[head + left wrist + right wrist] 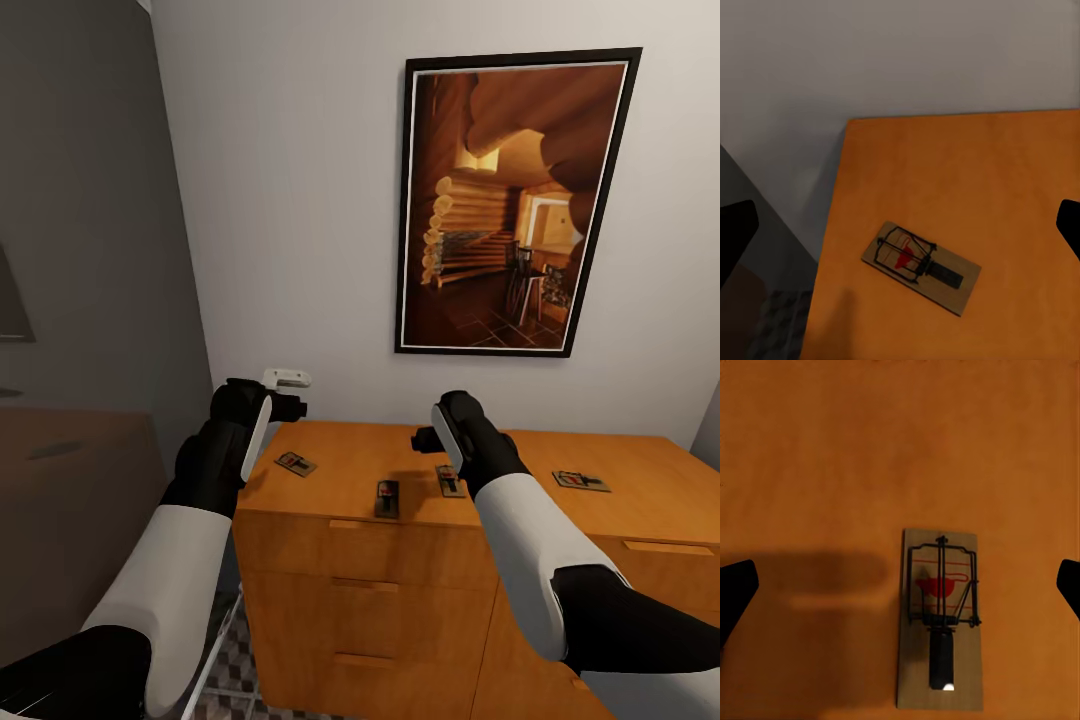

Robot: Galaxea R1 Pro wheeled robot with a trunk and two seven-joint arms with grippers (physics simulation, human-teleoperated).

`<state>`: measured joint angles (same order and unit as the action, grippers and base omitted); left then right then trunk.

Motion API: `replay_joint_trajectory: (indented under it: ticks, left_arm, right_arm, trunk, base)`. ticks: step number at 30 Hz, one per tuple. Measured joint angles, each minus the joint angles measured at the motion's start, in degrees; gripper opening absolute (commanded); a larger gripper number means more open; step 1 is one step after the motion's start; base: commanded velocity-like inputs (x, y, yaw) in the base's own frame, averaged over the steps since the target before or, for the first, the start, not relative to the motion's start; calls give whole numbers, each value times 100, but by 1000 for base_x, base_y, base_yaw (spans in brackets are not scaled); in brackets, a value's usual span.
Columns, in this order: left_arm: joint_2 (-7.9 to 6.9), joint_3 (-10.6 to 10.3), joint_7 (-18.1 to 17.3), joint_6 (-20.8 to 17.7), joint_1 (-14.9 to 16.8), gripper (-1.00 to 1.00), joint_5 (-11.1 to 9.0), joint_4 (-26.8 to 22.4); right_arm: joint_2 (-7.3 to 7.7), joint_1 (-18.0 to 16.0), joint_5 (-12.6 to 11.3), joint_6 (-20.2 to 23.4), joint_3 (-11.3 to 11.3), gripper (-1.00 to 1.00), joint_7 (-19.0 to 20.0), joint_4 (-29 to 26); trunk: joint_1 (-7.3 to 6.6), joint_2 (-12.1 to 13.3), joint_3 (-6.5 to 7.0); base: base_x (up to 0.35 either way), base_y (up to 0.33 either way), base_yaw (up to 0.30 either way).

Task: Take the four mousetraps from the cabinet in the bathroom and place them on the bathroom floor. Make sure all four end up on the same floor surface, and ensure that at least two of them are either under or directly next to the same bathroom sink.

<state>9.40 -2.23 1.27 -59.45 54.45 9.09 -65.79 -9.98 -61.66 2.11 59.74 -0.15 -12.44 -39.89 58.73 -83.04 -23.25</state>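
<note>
Four mousetraps lie flat on top of the orange-brown cabinet (420, 470), in the lower half of the head view, none yet on the floor. From left to right: the first mousetrap (296, 464), the second mousetrap (387, 498), the third mousetrap (449, 481) and the fourth mousetrap (581, 481).

The left gripper (290, 392) hovers above the cabinet's left end, jaws spread and empty. In its wrist view the first mousetrap (921, 266) sits low of centre, its long axis diagonal to the fingers.

The right gripper (425, 438) hangs over the middle, likewise open and empty. Its wrist view shows a mousetrap (942, 619) below and slightly right of centre, long axis running crosswise to the line between the fingers; probably the third, partly hidden behind the arm in the head view. A patch of patterned bathroom floor (232, 665) shows at bottom left.
</note>
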Motion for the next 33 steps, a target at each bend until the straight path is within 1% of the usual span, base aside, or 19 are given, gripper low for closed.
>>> replay_joint_trajectory:
  ticks: [25,29,33]
  left_arm:
    - [0,-7,0,3,0,100,0,-9]
    - [0,-8,0,3,0,100,2,-8]
    - [1,-8,0,3,1,100,2,-7]
  right_arm:
    - [0,0,-1,0,-1,100,24,-35]
    - [1,0,-3,1,-4,100,20,-65]
    - [1,1,-2,2,-2,100,14,-158]
  trunk:
    - [0,0,0]
    - [0,0,0]
    - [0,0,0]
  base:
    - [-18,0,0]
    - [-1,0,-99]
    - [0,0,-201]
